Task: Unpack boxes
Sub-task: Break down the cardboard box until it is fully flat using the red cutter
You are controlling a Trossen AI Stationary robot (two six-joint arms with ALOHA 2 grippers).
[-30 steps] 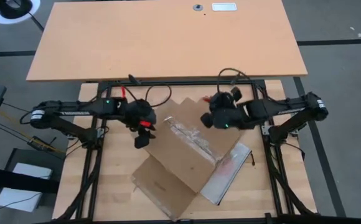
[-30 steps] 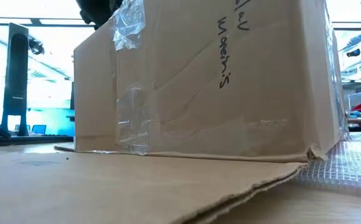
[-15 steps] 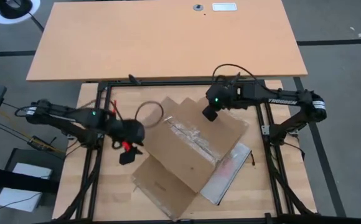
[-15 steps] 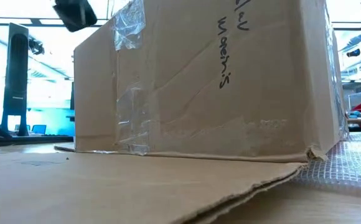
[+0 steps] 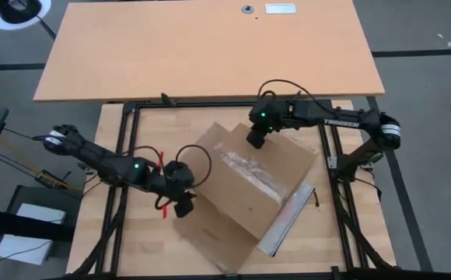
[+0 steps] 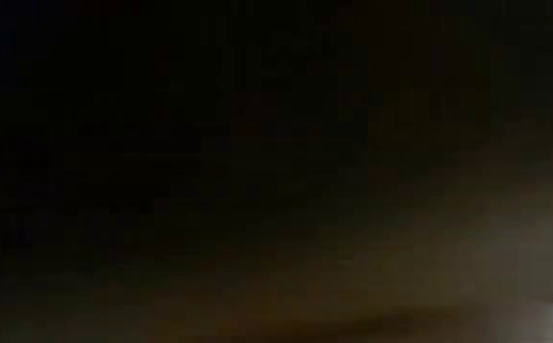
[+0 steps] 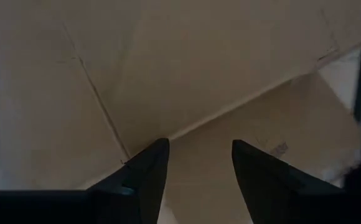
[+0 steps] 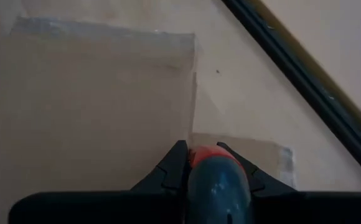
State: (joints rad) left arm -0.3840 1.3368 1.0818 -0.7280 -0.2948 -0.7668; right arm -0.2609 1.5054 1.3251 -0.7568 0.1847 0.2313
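The brown carton [image 5: 249, 175] stands in the middle of the table, clear tape [image 5: 245, 163] across its top and one flap [image 5: 210, 237] lying flat toward the near edge. My left gripper [image 5: 182, 205] is open and well above the table at the carton's near-left side. In the left wrist view its fingers [image 7: 196, 168] stand at the seam where the carton's wall [image 7: 168, 74] meets the flat flap. My right gripper [image 5: 255, 138] is over the carton's far top edge, shut on the red-handled box cutter [image 8: 213, 168]. The low view is dark. My left gripper's fingertips [image 7: 159, 149] are well above the table, beside the carton's wall; I cannot tell whether they touch it. My right gripper pinches the box cutter's red and dark body [image 8: 205, 155] between its two fingers. They slant down toward the carton's taped top [image 8: 99, 93]. The blade end is hidden by the fingers.
A clear plastic bag [image 5: 288, 219] sticks out from under the carton's near-right side. The black frame rails [image 5: 330, 155] run along both sides of the work surface, and a larger wooden table [image 5: 210, 47] lies beyond the far edge.
My left gripper has gone toward the near edge and down, to well above the flap at the carton's near-left side. My right gripper has gone down and slightly left, to the carton's far top edge. The carton has shifted, covering more of the clear bag. The low view has gone dark.
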